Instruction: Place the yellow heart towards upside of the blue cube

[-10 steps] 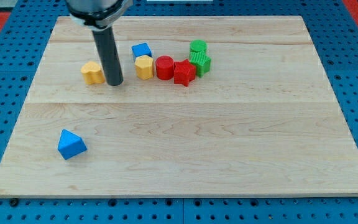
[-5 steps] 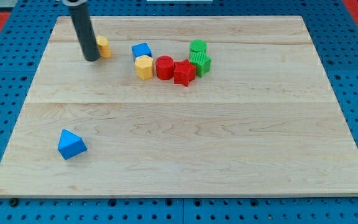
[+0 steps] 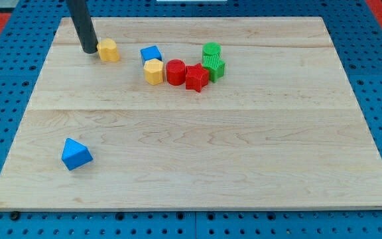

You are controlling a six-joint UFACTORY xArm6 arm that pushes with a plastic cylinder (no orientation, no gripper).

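my tip, a plain dark rod end with no gripper, touches the yellow heart on its left side; the heart sits left of the blue cube on the pale wooden table.

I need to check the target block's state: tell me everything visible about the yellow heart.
The yellow heart is a small, matte, plastic-looking block lying flat near the board's top left. My tip sits right against its left side. It stands apart from the blue cube, to that cube's left at about the same height.
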